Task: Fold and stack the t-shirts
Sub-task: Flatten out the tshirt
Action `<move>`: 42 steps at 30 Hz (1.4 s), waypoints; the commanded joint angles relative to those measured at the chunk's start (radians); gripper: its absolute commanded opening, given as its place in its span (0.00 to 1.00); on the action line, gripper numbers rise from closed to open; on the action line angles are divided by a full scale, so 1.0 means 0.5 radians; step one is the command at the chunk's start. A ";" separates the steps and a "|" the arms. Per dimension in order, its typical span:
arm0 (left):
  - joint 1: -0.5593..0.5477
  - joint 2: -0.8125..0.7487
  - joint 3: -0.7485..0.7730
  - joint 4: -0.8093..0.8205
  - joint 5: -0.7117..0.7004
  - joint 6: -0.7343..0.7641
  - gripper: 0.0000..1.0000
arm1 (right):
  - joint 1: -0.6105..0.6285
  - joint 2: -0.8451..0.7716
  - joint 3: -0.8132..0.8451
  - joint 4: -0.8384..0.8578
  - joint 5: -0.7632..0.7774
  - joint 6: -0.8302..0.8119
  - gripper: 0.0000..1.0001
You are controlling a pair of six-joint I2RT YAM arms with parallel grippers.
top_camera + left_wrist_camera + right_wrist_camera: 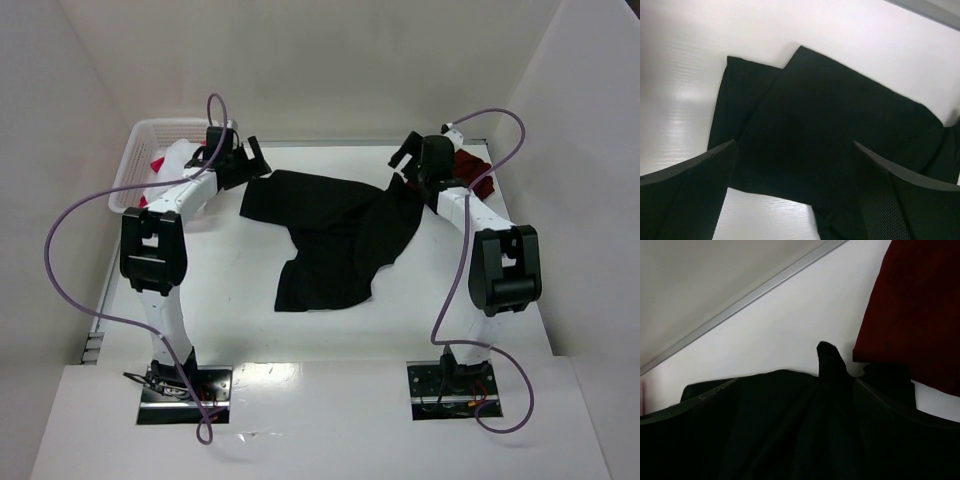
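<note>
Two claws wide | top: my left claw [240, 150] and right claw [420, 152] at surface's far edge, black t-shirt [330, 230] spread between, probably for flattening | left wrist: fingers [685, 200] over cloth, gripping nothing | right wrist: maroon t-shirt [915, 310] waits, far-right corner

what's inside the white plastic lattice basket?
White cloth and a patch of pink-red cloth show inside the white plastic lattice basket. The left arm covers its right part; anything beneath is hidden.

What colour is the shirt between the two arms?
Black; the shirt shows best from the top camera.
</note>
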 commanded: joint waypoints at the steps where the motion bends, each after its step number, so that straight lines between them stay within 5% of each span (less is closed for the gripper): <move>1: -0.006 -0.109 -0.118 0.060 0.066 0.061 1.00 | 0.012 -0.021 0.058 0.148 -0.070 -0.015 1.00; 13: -0.027 -0.208 -0.664 0.217 -0.130 -0.089 1.00 | 0.266 -0.693 -0.629 0.016 -0.156 0.169 1.00; 30: -0.027 0.031 -0.542 0.300 -0.385 -0.129 0.80 | 0.346 -0.751 -0.731 -0.005 -0.107 0.179 1.00; 35: -0.027 0.081 -0.462 0.318 -0.385 -0.129 0.57 | 0.346 -0.730 -0.713 0.013 -0.107 0.160 0.95; 36: -0.027 0.081 -0.437 0.318 -0.385 -0.147 0.42 | 0.346 -0.730 -0.713 0.013 -0.107 0.160 0.93; 39: -0.027 0.081 -0.416 0.318 -0.385 -0.148 0.19 | 0.346 -0.711 -0.691 0.013 -0.107 0.160 0.91; 40: -0.027 0.081 -0.416 0.318 -0.385 -0.148 0.01 | 0.346 -0.711 -0.691 0.013 -0.107 0.160 0.91; 42: -0.027 0.001 -0.373 0.269 -0.340 -0.129 0.00 | 0.346 -0.711 -0.691 0.013 -0.107 0.142 0.91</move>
